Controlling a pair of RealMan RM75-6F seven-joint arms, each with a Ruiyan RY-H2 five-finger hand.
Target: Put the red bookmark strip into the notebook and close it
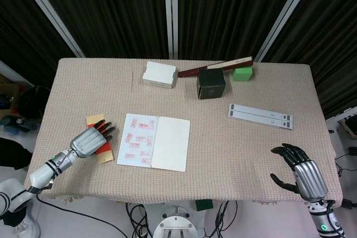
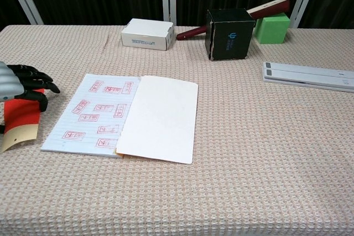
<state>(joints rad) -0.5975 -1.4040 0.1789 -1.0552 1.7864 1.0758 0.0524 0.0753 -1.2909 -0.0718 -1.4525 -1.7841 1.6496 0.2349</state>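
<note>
This looks like a robotics lab or test cell rather than a home or office. The counter (image 1: 245, 143) is draped in a beige woven cloth and stands in front of black pleated curtains (image 1: 117, 9) crossed by slanted pale metal bars (image 1: 47, 12) (a backdrop built for filming, it seems). Cables (image 1: 134, 215) trail on the pale floor under the front edge. Unrelated props sit in a row at the back: a white box (image 1: 159, 74), a black box (image 1: 211, 83), a green block (image 1: 242, 73).
</note>
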